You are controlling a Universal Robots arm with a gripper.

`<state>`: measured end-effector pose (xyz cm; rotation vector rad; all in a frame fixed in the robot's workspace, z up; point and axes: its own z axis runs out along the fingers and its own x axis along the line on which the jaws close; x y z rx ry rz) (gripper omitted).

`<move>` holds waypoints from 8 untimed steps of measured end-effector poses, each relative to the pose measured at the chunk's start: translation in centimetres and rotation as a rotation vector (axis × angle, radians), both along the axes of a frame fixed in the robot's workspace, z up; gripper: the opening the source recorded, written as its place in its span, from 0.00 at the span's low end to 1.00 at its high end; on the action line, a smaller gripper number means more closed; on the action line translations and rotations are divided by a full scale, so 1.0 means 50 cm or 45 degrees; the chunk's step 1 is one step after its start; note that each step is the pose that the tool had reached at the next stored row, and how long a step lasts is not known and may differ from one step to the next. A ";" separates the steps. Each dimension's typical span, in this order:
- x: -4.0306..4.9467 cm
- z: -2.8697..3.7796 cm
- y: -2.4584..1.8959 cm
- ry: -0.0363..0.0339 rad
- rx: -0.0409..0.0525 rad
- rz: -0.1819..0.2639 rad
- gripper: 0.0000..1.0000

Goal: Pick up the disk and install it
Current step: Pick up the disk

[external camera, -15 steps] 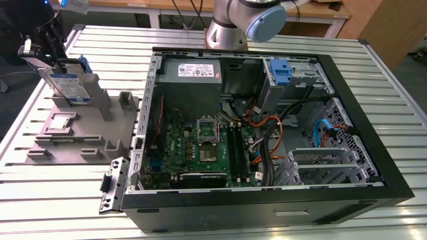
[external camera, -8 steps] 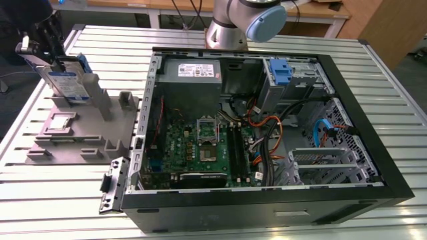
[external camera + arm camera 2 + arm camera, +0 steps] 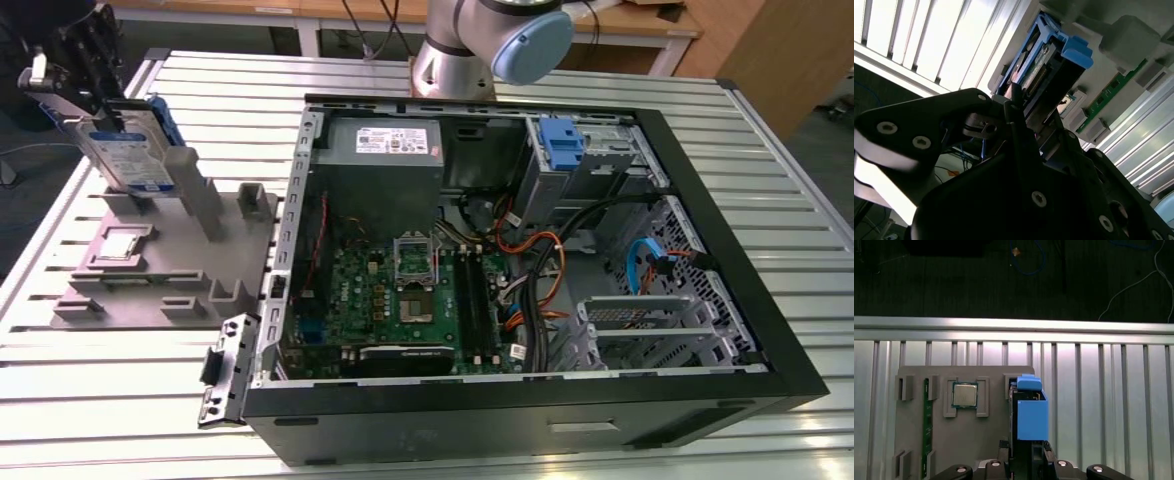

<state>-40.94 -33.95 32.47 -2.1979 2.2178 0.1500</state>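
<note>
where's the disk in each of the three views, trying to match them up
Exterior view: the disk stands on edge at the grey holder, on the exterior view's left, outside the computer case.
First wrist view: the disk is seen edge on, its blue frame facing the camera, beside the chip in the grey holder.
Second wrist view: the disk is edge on, next to the grey holder.
Shared landmark: the grey holder.

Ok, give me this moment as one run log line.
phase: pick | gripper: shut on the disk | disk: on edge at grey fixture tray, exterior view's left | computer case: open, disk not yet installed
</note>
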 end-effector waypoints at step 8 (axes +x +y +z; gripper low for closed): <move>0.000 0.001 0.0000 0.0001 0.000 0.000 0.35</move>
